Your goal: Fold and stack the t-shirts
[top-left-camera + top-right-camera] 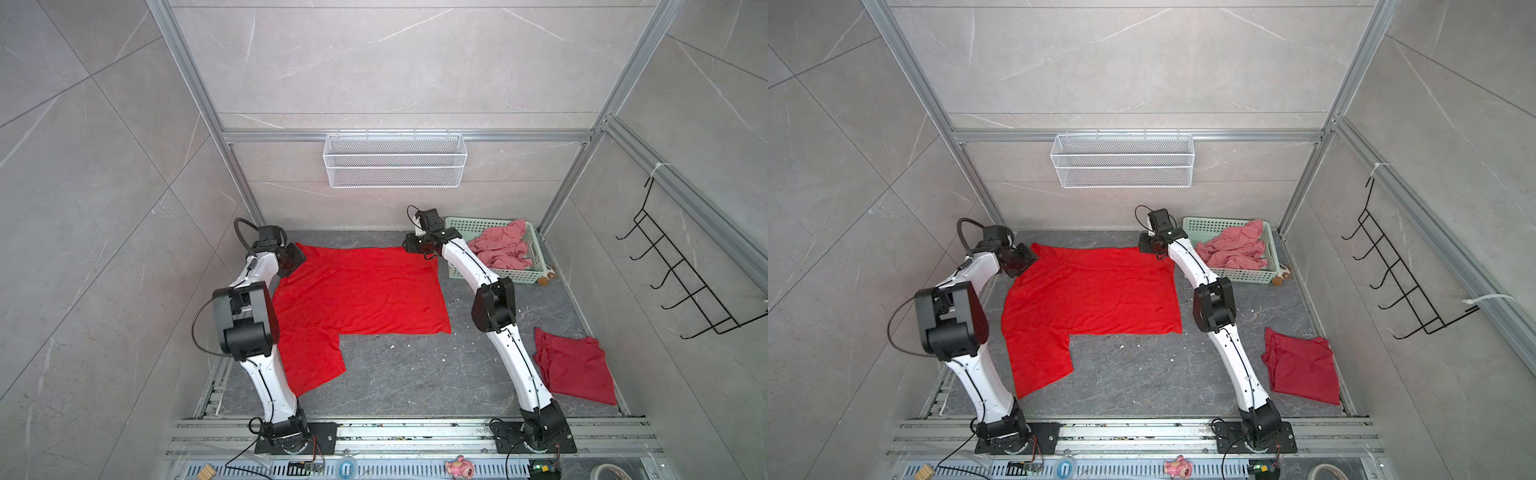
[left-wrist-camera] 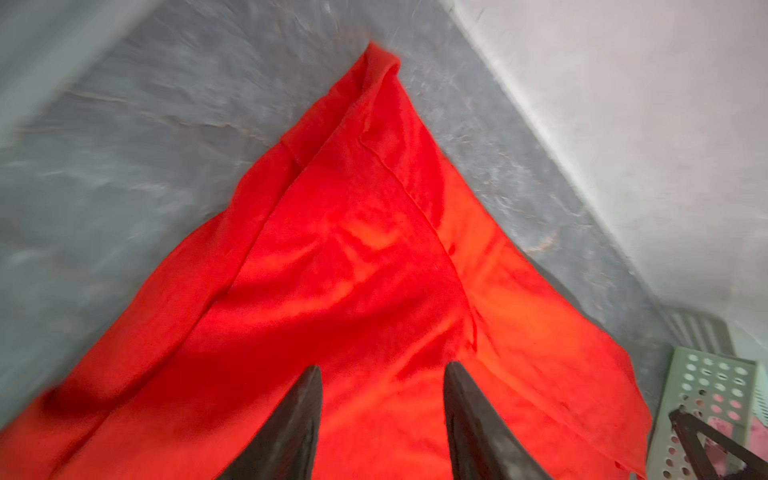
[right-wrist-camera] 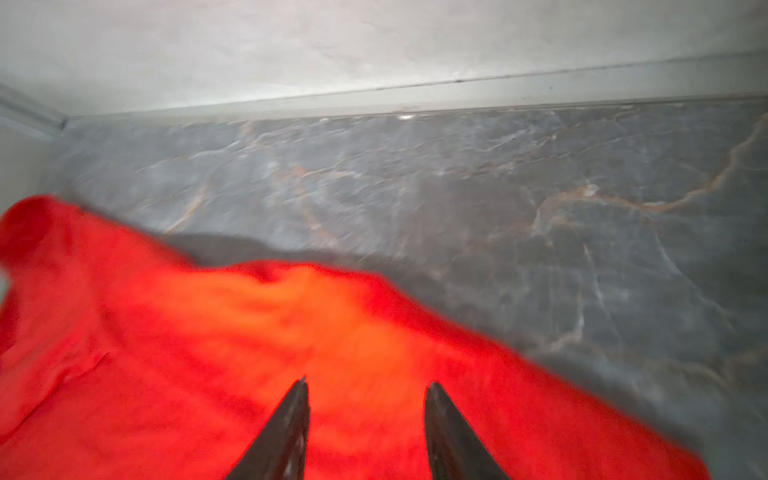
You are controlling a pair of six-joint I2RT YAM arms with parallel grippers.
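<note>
The bright red t-shirt [image 1: 357, 291] lies spread flat on the grey counter [image 1: 415, 374], covering the middle and the left side from about 9 o'clock up to 12 o'clock in both top views. One short sleeve reaches down toward 7 o'clock.

The left gripper [image 2: 383, 365] hangs over the shirt's far left corner at about 10 o'clock. Its jaws stand apart with red cloth showing in the gap between them and nothing pinched. The right gripper [image 3: 369, 380] is over the far right corner near 12 o'clock, and its jaws are likewise parted above the fabric. Both wrist views are blurred, so I cannot tell whether the tips touch the cloth.

A darker crimson t-shirt [image 1: 575, 365] lies folded at 4 o'clock, well apart from the red one. At about 2 o'clock a mint-green basket [image 1: 498, 274] sits against the back wall, holding crumpled salmon-pink t-shirts [image 1: 503, 249] — one edge drapes over its far rim. A small brown-and-white plush toy [image 1: 547, 276] rests just beside the basket's near right corner.
</note>
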